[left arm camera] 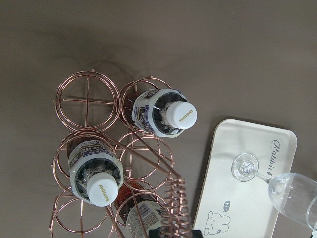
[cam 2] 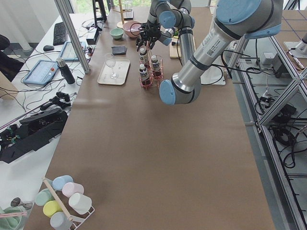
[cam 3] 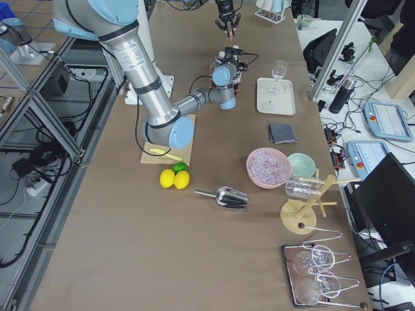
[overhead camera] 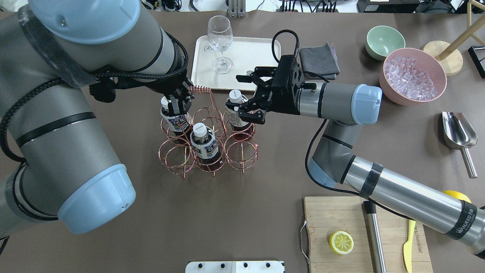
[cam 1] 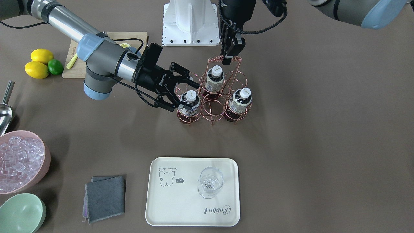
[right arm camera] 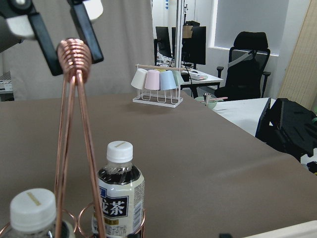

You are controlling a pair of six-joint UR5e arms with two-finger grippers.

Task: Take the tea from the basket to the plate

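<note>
Three tea bottles stand in a copper wire basket [cam 1: 212,110]: one [cam 1: 189,103] at the corner towards the right arm, one [cam 1: 215,79] and one [cam 1: 240,100]. My right gripper [cam 1: 191,96] is open, its fingers on either side of the first bottle's [overhead camera: 235,110] white cap. My left gripper [cam 1: 231,57] is shut on the basket's coiled handle [right arm camera: 74,49], above the bottles. The cream plate [cam 1: 181,200] lies apart from the basket, towards the operators' side, and bears a stemmed clear glass [cam 1: 210,183]. The plate also shows in the overhead view [overhead camera: 257,53].
A grey cloth [cam 1: 105,197], a green bowl [cam 1: 21,212] and a pink bowl of ice [cam 1: 19,158] lie beside the plate. A metal scoop [overhead camera: 458,132], a wooden cutting board [overhead camera: 341,216] with a lemon half, and whole lemons [cam 1: 37,69] sit on the right arm's side.
</note>
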